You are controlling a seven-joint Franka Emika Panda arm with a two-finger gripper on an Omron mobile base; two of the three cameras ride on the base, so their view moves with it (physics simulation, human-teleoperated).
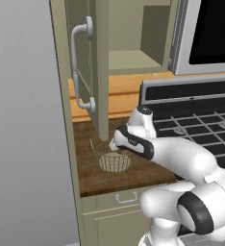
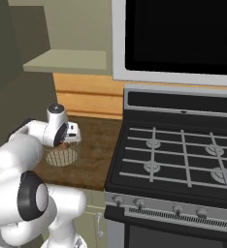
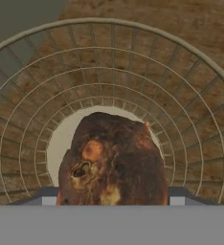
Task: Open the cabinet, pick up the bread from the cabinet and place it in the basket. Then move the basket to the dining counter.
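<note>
The cabinet point(image 1: 102, 67) stood open, its door swung out with the handle point(image 1: 81, 67) facing the left base camera, and the shelf inside was bare. The step in hand was placing the bread point(image 3: 111, 160) in the basket point(image 1: 113, 156). The tool point(image 1: 115, 146) hung directly over the basket on the dark wood surface point(image 1: 129, 175), just left of the stove point(image 2: 183, 160).

In the hand view the bread sat between the 2 finger tips, low within the wire bowl and over its cream base. The fingers stood wide on either side of it. Whether they pressed on the loaf or had just let it go could not be told, nor whether the bread rested on the base.

If the bread was down, the next move probably called for lifting the tool straight up clear of the rim, then taking hold of the basket by its edge to carry it to the dining counter.

The bread was a rounded, dark-brown lump with a lumpy crust and paler orange-tan patches, much smaller than the basket. The basket was thin pale mesh, ribbed and ringed.
</note>
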